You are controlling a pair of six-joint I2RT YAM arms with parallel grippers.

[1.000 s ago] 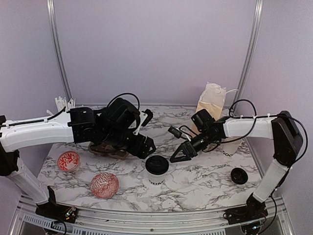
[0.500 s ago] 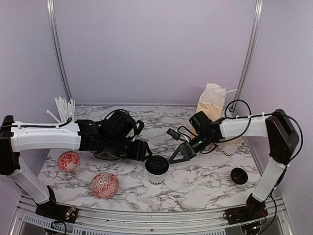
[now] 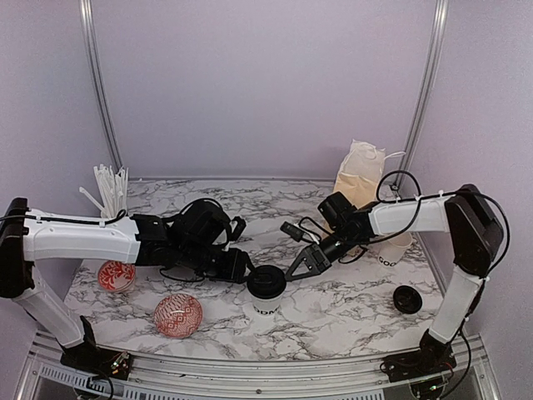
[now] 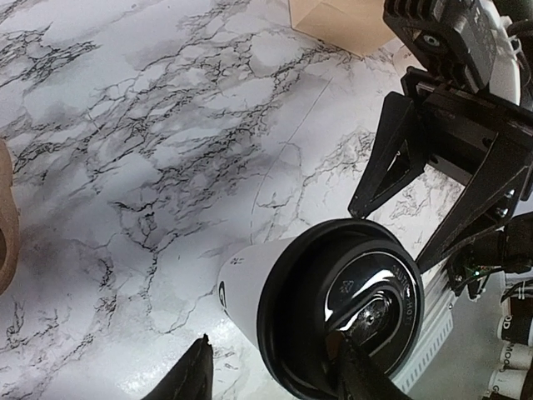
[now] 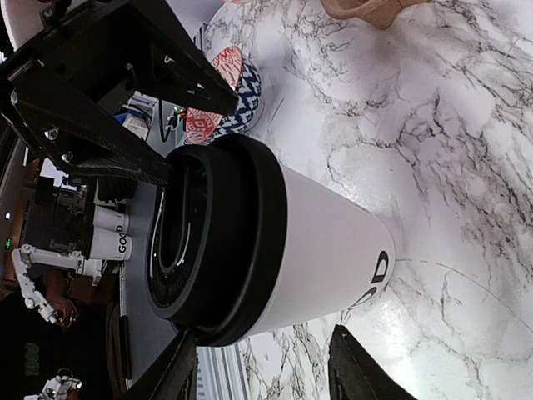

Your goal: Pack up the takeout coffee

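Observation:
A white "GOOD" cup [image 3: 266, 298] with a black lid [image 3: 266, 281] stands upright on the marble table near the front centre. My left gripper [image 3: 241, 266] reaches it from the left. Its jaws are open and straddle the lid [image 4: 333, 308]: one fingertip [image 4: 190, 377] stands clear of the cup wall, the other [image 4: 360, 375] is over the lid's edge. My right gripper [image 3: 298, 267] comes from the right, open, with its fingertips at the lid's right edge. A second cup [image 3: 390, 252] stands behind the right arm. The brown carrier [image 4: 7, 218] lies left of the cup, mostly hidden.
A loose black lid [image 3: 407, 298] lies at the front right. The tan paper bag [image 3: 360, 175] stands at the back right. Two red-patterned bowls [image 3: 117, 275] [image 3: 177, 313] sit at the front left. White sticks [image 3: 108, 185] stand at the back left.
The left arm dropped until its gripper reached the lidded cup, and its jaws narrowed. The right gripper edged left towards the same cup and narrowed slightly.

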